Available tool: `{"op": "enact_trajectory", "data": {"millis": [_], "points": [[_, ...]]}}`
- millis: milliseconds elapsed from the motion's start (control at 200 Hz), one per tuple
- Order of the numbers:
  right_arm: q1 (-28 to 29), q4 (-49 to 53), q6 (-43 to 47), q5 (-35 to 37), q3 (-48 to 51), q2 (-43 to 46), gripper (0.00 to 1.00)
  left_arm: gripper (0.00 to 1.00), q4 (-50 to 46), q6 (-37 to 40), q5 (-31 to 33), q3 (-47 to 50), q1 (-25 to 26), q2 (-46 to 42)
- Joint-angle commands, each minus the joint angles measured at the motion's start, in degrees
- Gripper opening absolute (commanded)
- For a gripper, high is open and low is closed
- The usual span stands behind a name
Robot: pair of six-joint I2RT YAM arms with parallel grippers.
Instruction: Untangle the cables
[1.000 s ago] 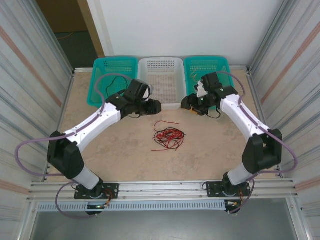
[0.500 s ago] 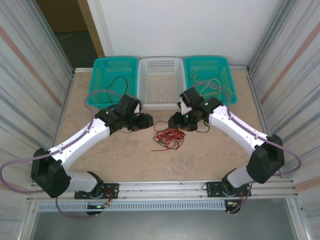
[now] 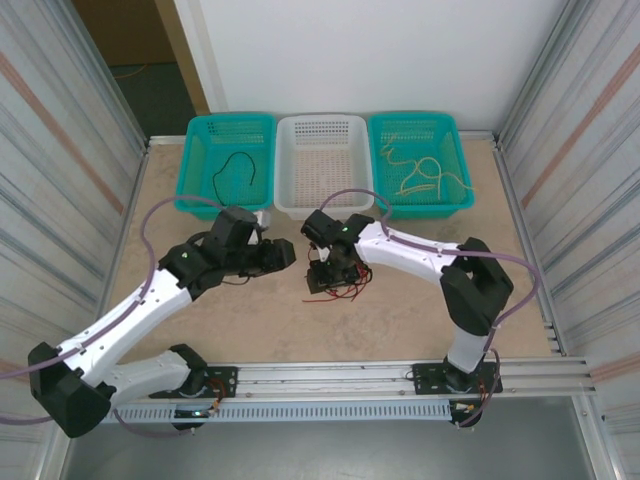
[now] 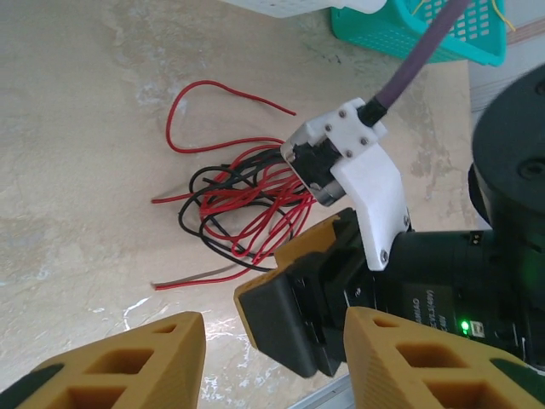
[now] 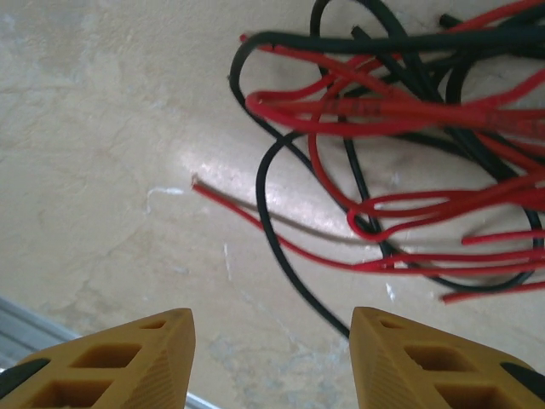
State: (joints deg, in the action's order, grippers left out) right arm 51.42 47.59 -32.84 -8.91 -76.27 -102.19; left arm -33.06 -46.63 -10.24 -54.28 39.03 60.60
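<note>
Presently poised over the tangled cables (image 5: 383, 109) with right pincer (image 5: 271, 341) spread, empty; next, closing on one loose strand.

White arms (image 3: 402, 250) (orange-yellow fingers (image 5: 128, 362))

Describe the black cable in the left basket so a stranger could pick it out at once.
Along the far edge of the table stand three baskets: teal, white, teal. Inside the left teal basket lies one thin black cable, loosely curved. It is alone and all black, unlike the pale yellow cables in the right teal basket and the red-and-black tangle on the open table.
</note>
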Motion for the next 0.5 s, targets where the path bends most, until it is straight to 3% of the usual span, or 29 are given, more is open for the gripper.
{"op": "enact_trajectory", "data": {"millis": [0, 180, 291, 376, 496], "points": [[-0.4, 1.2, 2.5, 2.1, -2.1, -1.4, 0.51, 0.48, -0.5, -0.7, 1.3, 2.0, -0.4, -0.4], [-0.8, 1.5, 4.7, 3.7, -2.8, -5.3, 0.49, 0.47, 3.1, -0.4, -2.4, 2.3, -3.0, 2.8], [-1.0, 1.0, 6.1, 2.1, -3.0, -7.0, 0.41, 0.46, 3.6, 0.7, -2.2, 1.4, -3.5, 3.6], [-1.0, 0.9, 6.7, 0.8, -3.3, -7.6, 0.25, 0.47, 4.3, 0.9, -2.1, 1.7, -3.9, 3.5], [-1.0, 0.9, 7.4, -0.3, -3.5, -5.9, 0.16, 0.47, 5.4, 0.9, -2.2, 2.5, -4.3, 3.6]]}}
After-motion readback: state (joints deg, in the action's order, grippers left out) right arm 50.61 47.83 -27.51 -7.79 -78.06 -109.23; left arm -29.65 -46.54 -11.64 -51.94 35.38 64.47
